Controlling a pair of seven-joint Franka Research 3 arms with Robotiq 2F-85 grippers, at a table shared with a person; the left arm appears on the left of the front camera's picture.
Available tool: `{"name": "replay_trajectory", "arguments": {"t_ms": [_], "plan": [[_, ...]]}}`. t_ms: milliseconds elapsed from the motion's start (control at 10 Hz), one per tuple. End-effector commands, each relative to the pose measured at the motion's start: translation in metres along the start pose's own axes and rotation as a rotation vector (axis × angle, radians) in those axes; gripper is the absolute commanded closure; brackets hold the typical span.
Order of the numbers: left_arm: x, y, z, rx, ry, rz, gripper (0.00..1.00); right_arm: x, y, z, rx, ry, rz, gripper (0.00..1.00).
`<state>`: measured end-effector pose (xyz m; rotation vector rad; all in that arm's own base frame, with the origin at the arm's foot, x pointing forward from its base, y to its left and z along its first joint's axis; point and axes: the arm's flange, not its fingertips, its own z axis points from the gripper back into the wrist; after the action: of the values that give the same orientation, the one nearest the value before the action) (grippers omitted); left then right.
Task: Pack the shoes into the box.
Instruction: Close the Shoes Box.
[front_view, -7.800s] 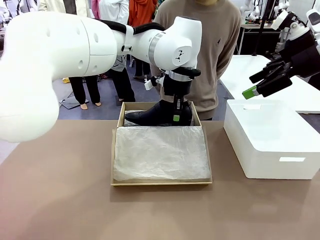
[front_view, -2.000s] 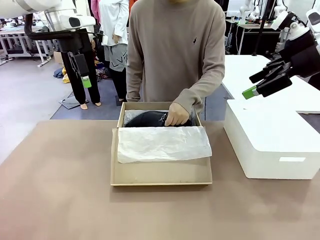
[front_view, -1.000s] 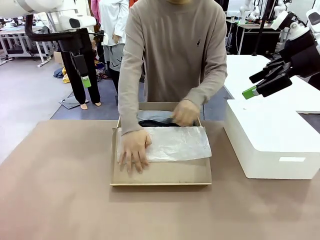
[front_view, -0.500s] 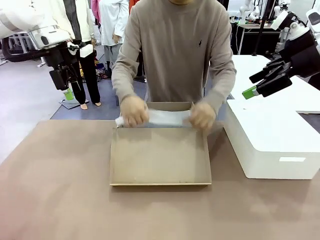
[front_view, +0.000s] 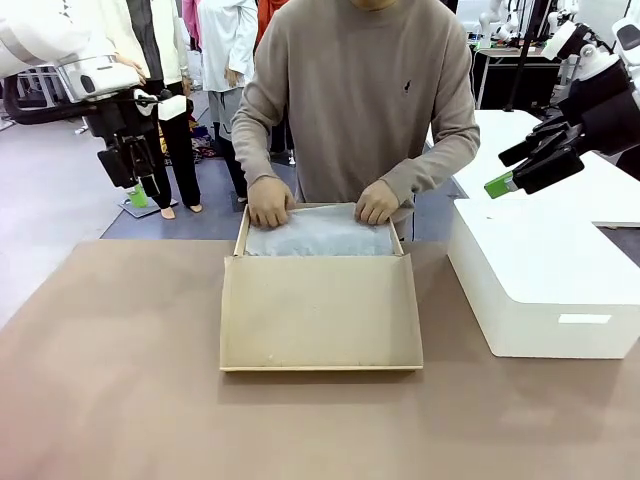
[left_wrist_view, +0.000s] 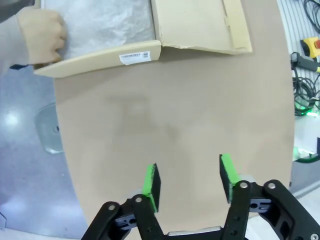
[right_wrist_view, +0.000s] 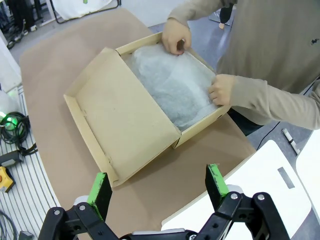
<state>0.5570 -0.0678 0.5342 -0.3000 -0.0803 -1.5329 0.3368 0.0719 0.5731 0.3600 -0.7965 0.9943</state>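
The tan cardboard box (front_view: 243, 240) stands mid-table with its flap lid (front_view: 320, 310) lying flat toward me. White tissue paper (front_view: 320, 232) covers its inside, and the shoes are hidden beneath it. The person's two hands (front_view: 268, 203) press the paper down at the far corners. My left gripper (front_view: 133, 185) hangs open and empty high off the table's left far corner. In the left wrist view the gripper (left_wrist_view: 189, 177) hovers over bare table, the box (left_wrist_view: 100, 60) far ahead. My right gripper (front_view: 502, 170) stays open, raised at the right. In the right wrist view the gripper (right_wrist_view: 159, 186) looks down on the box (right_wrist_view: 200, 127).
A bigger white box (front_view: 540, 280) stands on the table's right side, close to the cardboard box. The person stands right behind the far edge. Brown tabletop lies free on the left and along the near edge. Cables and a lit device (left_wrist_view: 305, 100) sit beyond the table's edge.
The person has drawn the tissue paper off the lid and folded it over the shoes, then set both hands on it. My left gripper's jaws have opened. The right arm is still.
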Motion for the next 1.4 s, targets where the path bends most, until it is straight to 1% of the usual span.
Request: {"name": "replay_trajectory", "arguments": {"t_ms": [0,100,700,800,900,1000,1300], "plan": [[-0.0039,-0.0053,0.0021,0.001,0.011,-0.006,0.97,0.0005,-0.0009,-0.0002,0.011,-0.015,-0.001,0.00],[-0.0023,-0.0061,0.0028,0.000,0.015,0.006,1.00,0.0005,-0.0009,-0.0002,0.011,-0.015,-0.001,0.00],[-0.0023,-0.0098,0.0033,-0.002,0.024,0.011,1.00,0.0005,-0.0009,-0.0002,0.011,-0.015,-0.001,0.00],[-0.0023,-0.0093,0.0040,0.003,0.015,0.039,1.00,0.0005,-0.0009,-0.0002,0.011,-0.015,-0.001,0.00],[-0.0018,-0.0052,0.0044,0.015,-0.005,0.115,1.00,0.0005,-0.0009,-0.0002,0.011,-0.015,-0.001,0.00],[0.0003,-0.0026,0.0028,-0.001,0.001,0.009,1.00,0.0005,-0.0009,-0.0002,0.011,-0.015,-0.001,0.00],[0.0003,-0.0026,0.0028,-0.001,0.001,0.009,1.00,0.0005,-0.0009,-0.0002,0.011,-0.015,-0.001,0.00]]}}
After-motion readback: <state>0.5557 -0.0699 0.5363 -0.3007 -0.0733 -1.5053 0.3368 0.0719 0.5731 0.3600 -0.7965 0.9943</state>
